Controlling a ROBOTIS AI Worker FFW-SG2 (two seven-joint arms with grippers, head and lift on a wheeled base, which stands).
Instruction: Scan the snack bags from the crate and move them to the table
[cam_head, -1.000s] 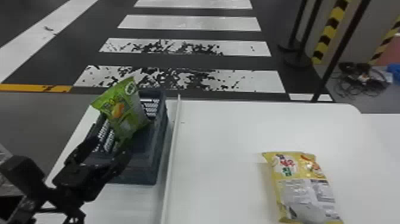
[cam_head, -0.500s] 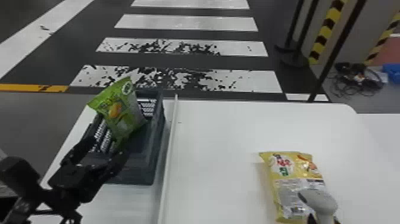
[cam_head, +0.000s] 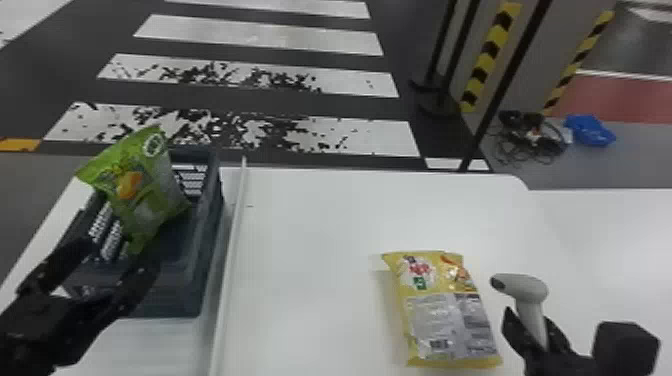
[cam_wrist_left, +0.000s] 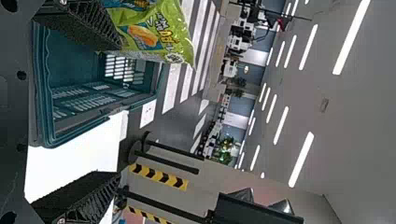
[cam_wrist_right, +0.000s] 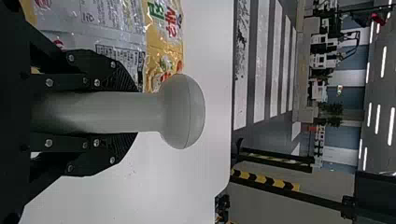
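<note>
Two snack bags are out: the green bag (cam_head: 145, 185) at left, tilted up in the crate (cam_head: 175, 300) with its top above the rim, and the yellow bag (cam_head: 442, 310) flat on the table (cam_head: 310, 225), right of the white strip (cam_head: 231, 260). The left gripper (cam_head: 117, 252) is at the crate's near side, fingers wide apart. The right gripper (cam_head: 530, 322) is clamped on the scanner's (cam_head: 531, 295) handle, near the yellow bag's right side.

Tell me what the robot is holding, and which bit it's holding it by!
The right gripper holds the grey scanner by its handle. The left gripper is open and holds nothing.
</note>
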